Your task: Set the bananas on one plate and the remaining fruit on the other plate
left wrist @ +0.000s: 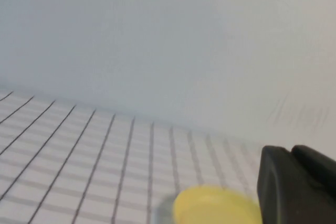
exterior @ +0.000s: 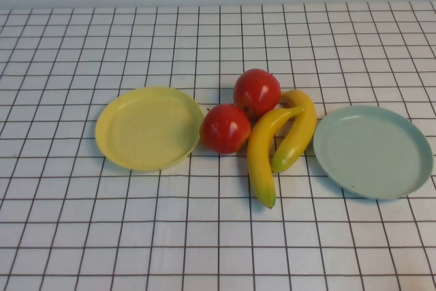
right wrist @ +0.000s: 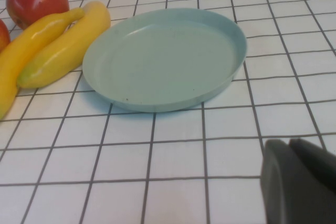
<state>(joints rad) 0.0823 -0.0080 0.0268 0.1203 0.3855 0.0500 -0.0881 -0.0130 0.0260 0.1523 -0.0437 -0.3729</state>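
Left and right jaws near plates

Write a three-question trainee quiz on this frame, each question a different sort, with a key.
1. True or false: both bananas already lie on the blue-green plate.
2. Which plate sits on the robot's left? A) yellow plate B) blue-green plate
3. Fill in: the two red fruits rest on the ____, between the plates.

Key: 1 false, they lie on the checked tablecloth beside it. 2 A. 3 tablecloth.
Neither arm shows in the high view; the left gripper and right gripper show only as dark edges in their wrist views.
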